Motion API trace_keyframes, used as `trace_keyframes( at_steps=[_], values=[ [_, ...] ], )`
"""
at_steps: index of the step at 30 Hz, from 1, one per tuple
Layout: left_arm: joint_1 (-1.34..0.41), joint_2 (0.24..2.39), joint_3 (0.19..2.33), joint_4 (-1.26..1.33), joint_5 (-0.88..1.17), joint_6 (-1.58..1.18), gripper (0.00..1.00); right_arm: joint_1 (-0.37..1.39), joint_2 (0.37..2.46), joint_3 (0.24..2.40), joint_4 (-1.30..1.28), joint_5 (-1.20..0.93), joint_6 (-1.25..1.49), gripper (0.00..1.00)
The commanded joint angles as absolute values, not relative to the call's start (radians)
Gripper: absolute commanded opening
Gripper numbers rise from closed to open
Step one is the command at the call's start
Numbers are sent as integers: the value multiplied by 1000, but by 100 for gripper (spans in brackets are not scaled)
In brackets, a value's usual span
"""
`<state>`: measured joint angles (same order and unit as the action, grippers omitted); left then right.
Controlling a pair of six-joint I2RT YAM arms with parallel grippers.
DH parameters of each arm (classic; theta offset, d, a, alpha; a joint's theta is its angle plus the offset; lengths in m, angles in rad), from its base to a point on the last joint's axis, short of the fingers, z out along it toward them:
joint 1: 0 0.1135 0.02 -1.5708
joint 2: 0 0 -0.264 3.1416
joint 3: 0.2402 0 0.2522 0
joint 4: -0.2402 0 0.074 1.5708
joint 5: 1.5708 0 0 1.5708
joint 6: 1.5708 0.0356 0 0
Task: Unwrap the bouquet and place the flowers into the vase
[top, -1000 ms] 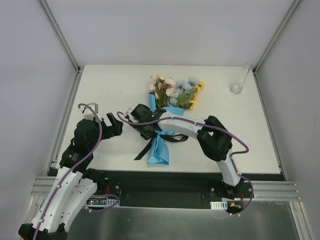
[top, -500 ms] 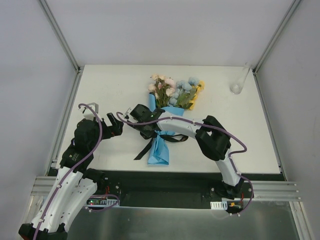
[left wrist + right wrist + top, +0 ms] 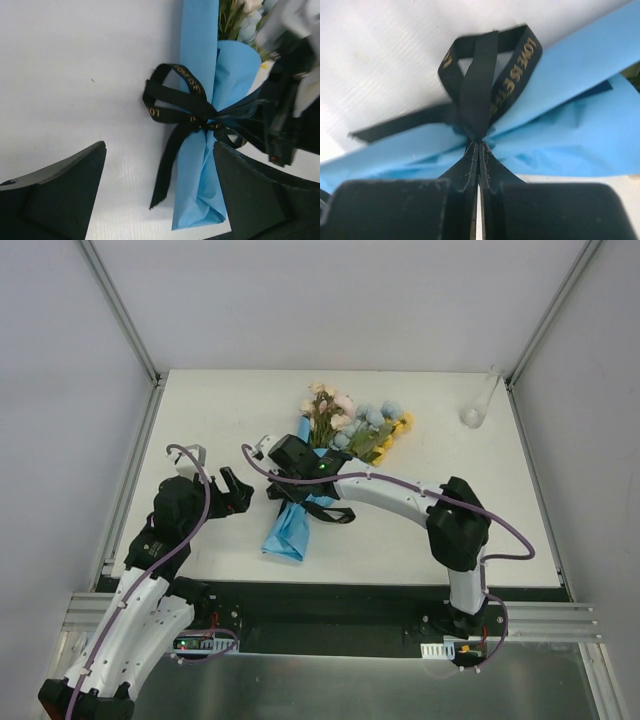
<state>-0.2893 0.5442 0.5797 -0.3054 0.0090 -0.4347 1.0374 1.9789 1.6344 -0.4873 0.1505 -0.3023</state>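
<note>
The bouquet lies slanted on the white table, its blue paper cone (image 3: 285, 530) pointing near-left and its flowers (image 3: 350, 423) pointing toward the back. A black ribbon bow (image 3: 177, 102) ties the cone (image 3: 200, 185). My right gripper (image 3: 479, 142) is shut on the ribbon (image 3: 480, 90) just at the knot, with blue paper (image 3: 570, 125) behind it. It reaches in over the cone's middle (image 3: 288, 488). My left gripper (image 3: 159, 147) is open, its jaws held well above the table, left of the bouquet (image 3: 238, 492). The clear vase (image 3: 472, 416) stands at the back right.
The right arm (image 3: 400, 495) stretches across the table's middle from the near right. Metal frame rails (image 3: 130, 465) border the table on the left and right. The table's front edge (image 3: 340, 583) runs just below the cone's tip.
The right gripper has closed on the ribbon and risen. The bouquet has swung, its paper tail moving left toward the left gripper.
</note>
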Motion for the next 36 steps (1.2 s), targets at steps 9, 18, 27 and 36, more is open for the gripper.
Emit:
trace_keyframes(
  at_steps=[9,18,27,36],
  values=[
    [-328,859,473,58,616,-592,38,1019,1813,1549,-391,133,-170,1],
    [-368,888,338,325,661,-727,53,1003,1810,1526,-371,118,-107,1],
    [-419,1066,288,364,603,-741,35,982,1772,1537,-296,25,-26,1],
    [-419,1166,267,376,522,-736,20,976,1675,1598,-252,52,-15,1]
  ],
)
